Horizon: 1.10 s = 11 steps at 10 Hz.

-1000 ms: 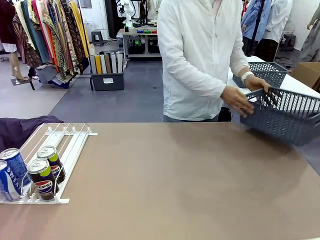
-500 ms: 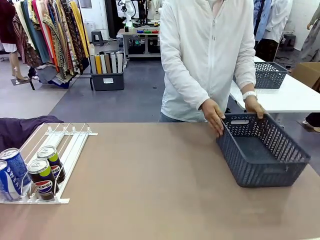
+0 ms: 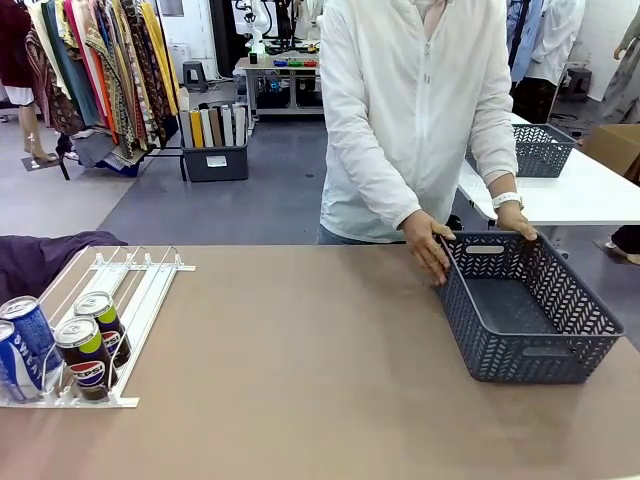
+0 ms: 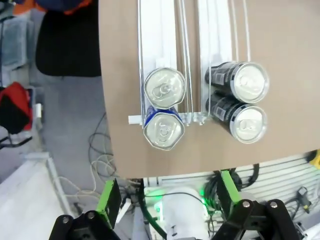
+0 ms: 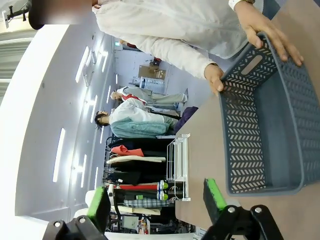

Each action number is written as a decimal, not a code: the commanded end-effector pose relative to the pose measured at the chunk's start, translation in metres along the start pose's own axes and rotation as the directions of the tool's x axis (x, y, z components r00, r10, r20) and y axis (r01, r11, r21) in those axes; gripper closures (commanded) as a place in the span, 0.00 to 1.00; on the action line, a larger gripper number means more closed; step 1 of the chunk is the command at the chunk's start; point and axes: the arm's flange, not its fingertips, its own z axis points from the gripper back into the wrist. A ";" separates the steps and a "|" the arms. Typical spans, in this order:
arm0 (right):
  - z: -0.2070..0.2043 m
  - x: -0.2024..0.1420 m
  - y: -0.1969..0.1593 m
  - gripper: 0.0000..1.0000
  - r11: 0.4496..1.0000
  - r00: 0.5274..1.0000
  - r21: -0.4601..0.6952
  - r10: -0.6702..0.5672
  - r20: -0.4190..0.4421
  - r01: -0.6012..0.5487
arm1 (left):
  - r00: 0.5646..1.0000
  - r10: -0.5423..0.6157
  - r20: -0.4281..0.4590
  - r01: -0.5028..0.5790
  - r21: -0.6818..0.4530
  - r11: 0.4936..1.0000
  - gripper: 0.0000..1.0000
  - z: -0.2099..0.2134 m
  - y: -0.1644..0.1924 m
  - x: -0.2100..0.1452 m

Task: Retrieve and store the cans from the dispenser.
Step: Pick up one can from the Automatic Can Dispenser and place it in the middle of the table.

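Cans (image 3: 85, 352) upright, dispenser (image 3: 143, 288) lengthwise toward person (image 3: 410, 120); left hand (image 4: 167, 197), right hand (image 5: 156, 202) spread, empty.

The left gripper (image 4: 167, 190) has black jointed fingers (image 4: 107, 197) faced with bright green pads (image 4: 226, 187), and round silver screws (image 4: 243, 204) sit in its black knuckles. The right gripper (image 5: 156, 200) is built alike, with black links, green facings and small screws at the joints. The person (image 3: 410, 110) wears a white, long-sleeved, zip-front jacket (image 3: 380, 150) with loose cuffs, and a white wristband (image 3: 507, 200).
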 end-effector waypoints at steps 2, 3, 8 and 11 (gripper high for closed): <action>-0.001 0.002 0.003 0.00 1.000 1.000 0.021 0.013 0.012 -0.013 | 0.997 0.040 -0.062 -0.042 -0.032 0.999 0.00 -0.034 0.005 -0.001; -0.001 0.002 0.003 0.00 1.000 1.000 0.021 0.013 0.012 -0.013 | 0.995 0.043 -0.085 -0.048 -0.054 0.997 0.00 -0.044 0.002 -0.006; -0.001 0.002 0.003 0.00 1.000 1.000 0.021 0.013 0.012 -0.013 | 0.983 0.101 -0.153 -0.110 -0.052 0.993 0.00 -0.096 -0.006 0.010; -0.001 0.002 0.003 0.00 1.000 1.000 0.021 0.013 0.012 -0.013 | 0.963 0.204 -0.177 -0.202 0.026 0.979 0.00 -0.122 -0.002 0.023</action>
